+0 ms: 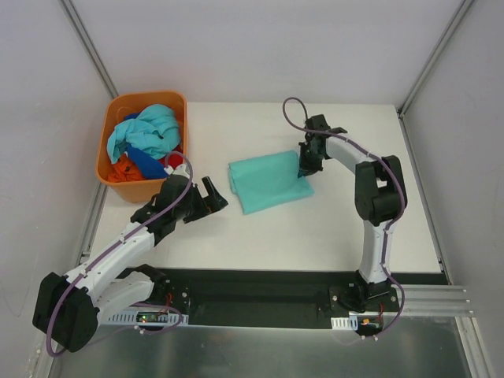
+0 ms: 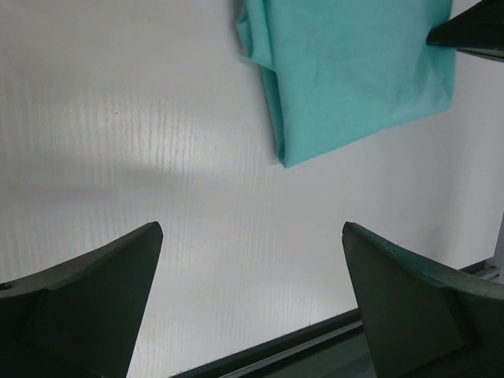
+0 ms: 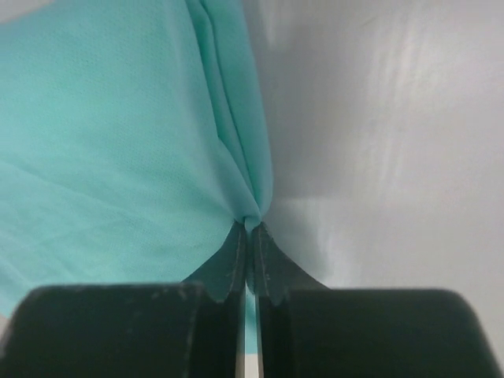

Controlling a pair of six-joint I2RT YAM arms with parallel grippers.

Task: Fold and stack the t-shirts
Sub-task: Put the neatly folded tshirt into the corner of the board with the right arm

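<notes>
Ok, ur right end effector (image 1: 305,167) is clamped tight on the teal t-shirt (image 1: 264,183), pinching its folded right-hand edge. Cloth bunches btwn the tips in wrist view. Shirt lies folded, roughly rect, mid worktop (image 1: 315,228). Left end effector (image 1: 214,194) has its jaws wide apart, holding nothing, and hovers just left of the shirt w/o touching. Aqua t-shirt (image 1: 150,130), blue t-shirt (image 1: 146,162) and orange-red t-shirt (image 1: 120,170) sit heaped in the orange basket (image 1: 116,110), far-left corner. White tag (image 1: 342,323) at near edge: txt too small to read.
</notes>
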